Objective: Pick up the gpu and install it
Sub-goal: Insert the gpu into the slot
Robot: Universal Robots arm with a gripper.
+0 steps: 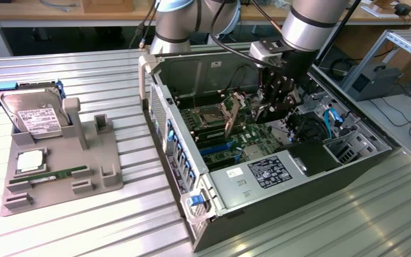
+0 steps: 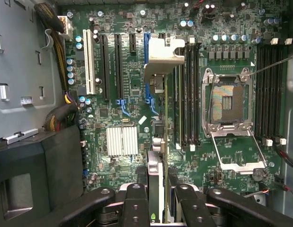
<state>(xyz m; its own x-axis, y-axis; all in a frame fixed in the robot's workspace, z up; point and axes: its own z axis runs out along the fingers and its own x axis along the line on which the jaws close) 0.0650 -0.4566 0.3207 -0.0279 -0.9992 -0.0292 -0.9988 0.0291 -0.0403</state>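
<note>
Where the silver-grey robot arm reaches down into the open black computer case [image 1: 291, 214], its black two-fingered gripper [image 1: 271, 107] hangs over the green motherboard [image 2: 127, 94]. The jaws are part-way closed and clamped on the gpu [image 2: 155, 165], a thin flat card seen edge-on between the fingers [image 2: 136, 201]. The card's silver metal bracket [image 2: 163, 54] is at the end far from the fingers; in the wrist view it overlaps the long blue expansion slot [image 2: 146, 45]. Cannot tell whether the card's edge touches a slot.

Beside the card are black memory slots [image 2: 186, 94], then the square metal processor socket [image 2: 227, 101] with its load frame swung open. A ribbed silver heatsink [image 2: 121, 141] sits on the card's other side.

On the exterior view's left, well apart from the case, a grey moulded holder [image 1: 98, 160] sits on the slatted metal table [image 1: 84, 75] — a silver hard drive with white label [image 1: 32, 115] is propped at its far end, and a narrow green memory stick [image 1: 48, 175] lies nearer.
</note>
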